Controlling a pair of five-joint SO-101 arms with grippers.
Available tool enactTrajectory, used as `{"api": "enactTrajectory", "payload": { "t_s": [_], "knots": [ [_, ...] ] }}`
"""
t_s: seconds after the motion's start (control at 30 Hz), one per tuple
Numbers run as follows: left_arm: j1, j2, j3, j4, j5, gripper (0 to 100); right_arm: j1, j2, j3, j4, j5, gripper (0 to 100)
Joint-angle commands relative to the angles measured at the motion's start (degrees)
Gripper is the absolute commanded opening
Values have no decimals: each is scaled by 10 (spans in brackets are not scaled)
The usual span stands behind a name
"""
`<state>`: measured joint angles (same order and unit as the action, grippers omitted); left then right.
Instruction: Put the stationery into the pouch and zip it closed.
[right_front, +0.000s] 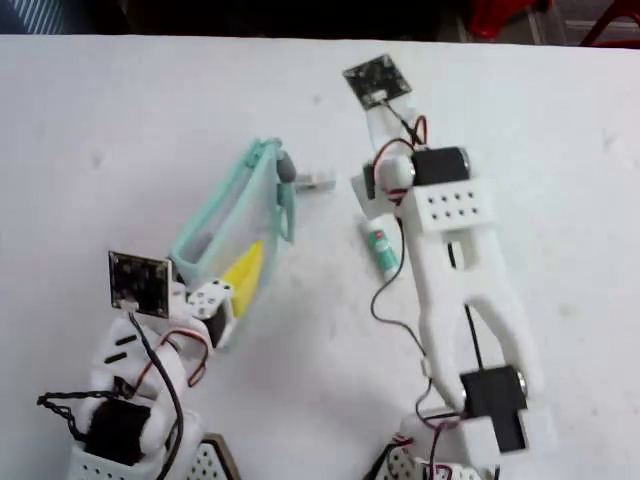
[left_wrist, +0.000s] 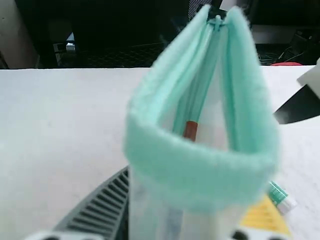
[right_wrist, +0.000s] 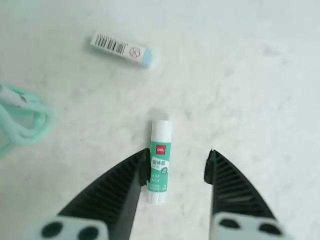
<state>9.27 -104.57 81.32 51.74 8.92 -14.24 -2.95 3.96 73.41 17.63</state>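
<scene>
Pouch (left_wrist: 200, 175) fuzzy mint, gaping, pinched in left claw (right_front: 215, 302); right claw (right_wrist: 176, 164) wide over cylindrical glue stick (right_wrist: 160, 150)

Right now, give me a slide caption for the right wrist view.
Open right tool poised over a glue stick on the white table, eraser beyond.

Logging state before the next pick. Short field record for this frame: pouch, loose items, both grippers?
pouch: mint, unzipped, mouth open
left gripper: shut on one end of the pouch
in pouch: yellow item; red-tipped item, kind unclear
glue stick: lying on the table
right gripper: open, one finger on each side of the glue stick
eraser: on the table near the pouch's far end
</scene>
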Motion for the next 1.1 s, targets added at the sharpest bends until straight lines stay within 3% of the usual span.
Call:
{"api": "enactTrajectory", "payload": {
  "t_s": [0.0, 0.83, 1.07],
  "knots": [
    [-2, 5, -7, -3, 8, 244, 5, 44, -29, 1, 6, 176],
    [0, 5, -7, -3, 5, 244, 1, 332, -135, -32, 5, 170],
    [0, 5, -7, -3, 4, 244, 29, 378, -163, -32, 2, 17]
  ]
}}
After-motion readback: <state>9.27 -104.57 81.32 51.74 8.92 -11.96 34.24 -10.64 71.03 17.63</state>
